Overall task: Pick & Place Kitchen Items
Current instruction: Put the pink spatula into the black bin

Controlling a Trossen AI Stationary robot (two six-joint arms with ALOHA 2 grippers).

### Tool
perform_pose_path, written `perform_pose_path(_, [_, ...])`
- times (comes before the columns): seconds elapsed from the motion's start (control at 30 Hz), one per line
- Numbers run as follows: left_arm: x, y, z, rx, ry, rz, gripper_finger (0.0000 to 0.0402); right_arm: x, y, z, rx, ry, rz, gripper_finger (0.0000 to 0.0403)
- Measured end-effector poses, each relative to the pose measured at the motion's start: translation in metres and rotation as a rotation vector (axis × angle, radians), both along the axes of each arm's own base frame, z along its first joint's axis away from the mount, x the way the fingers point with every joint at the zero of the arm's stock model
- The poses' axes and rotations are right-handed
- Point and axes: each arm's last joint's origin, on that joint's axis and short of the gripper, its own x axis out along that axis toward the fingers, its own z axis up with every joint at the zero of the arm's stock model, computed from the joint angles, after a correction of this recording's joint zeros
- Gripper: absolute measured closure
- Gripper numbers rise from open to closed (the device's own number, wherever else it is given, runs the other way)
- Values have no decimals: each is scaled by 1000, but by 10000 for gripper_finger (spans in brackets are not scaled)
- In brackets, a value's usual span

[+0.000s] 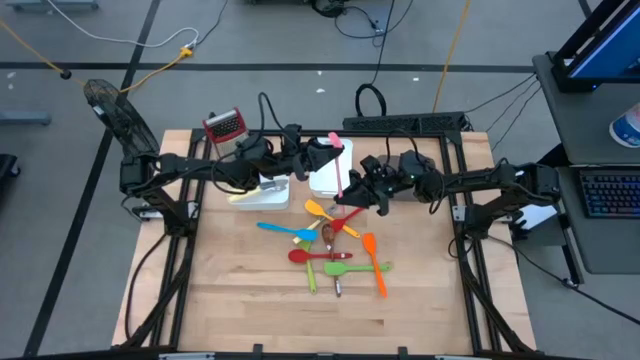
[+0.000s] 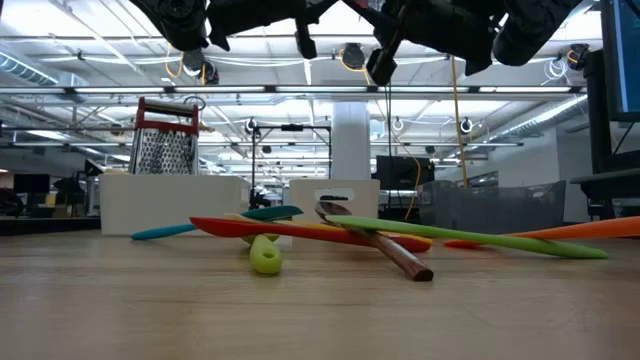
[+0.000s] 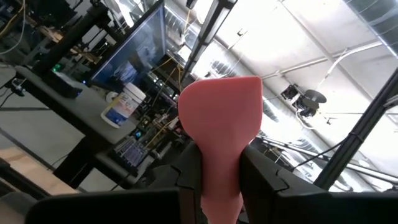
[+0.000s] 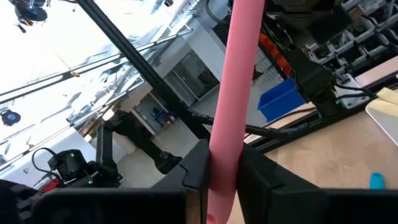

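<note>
Nearest the table's front edge, the loose kitchen items (image 1: 335,250) lie crossed in a heap on the wooden table (image 1: 230,300), in front of the white tray (image 1: 328,172). Above that tray, the left gripper (image 1: 322,152) clamps the blade of the pink spatula (image 1: 338,168) and the right gripper (image 1: 352,195) clamps its handle; behind and to the left of the tray stands the box grater (image 1: 224,126)

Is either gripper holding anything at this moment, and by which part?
Both hold the same pink spatula: the left gripper is shut on its blade end, the right gripper on its handle.
</note>
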Motion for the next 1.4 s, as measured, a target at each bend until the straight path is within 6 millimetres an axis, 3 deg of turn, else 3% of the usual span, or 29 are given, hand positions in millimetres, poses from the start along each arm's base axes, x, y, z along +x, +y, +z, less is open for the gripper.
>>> perform_pose_path(0.37, [0,0,-1,6,13,1,332,0,0,-2,20,31,2,360])
perform_pose_path(0.7, [1,1,-2,18,24,22,211,-1,-7,-3,42,51,-15,362])
perform_pose_path(0.97, [0,15,-10,16,113,31,155,-1,-15,-12,153,179,-38,372])
perform_pose_path(1.17, [-4,32,-16,15,173,15,141,-5,-24,-20,211,288,-69,373])
perform_pose_path(1.4, [-8,48,-26,-11,269,14,144,-32,-38,-19,196,462,-154,374])
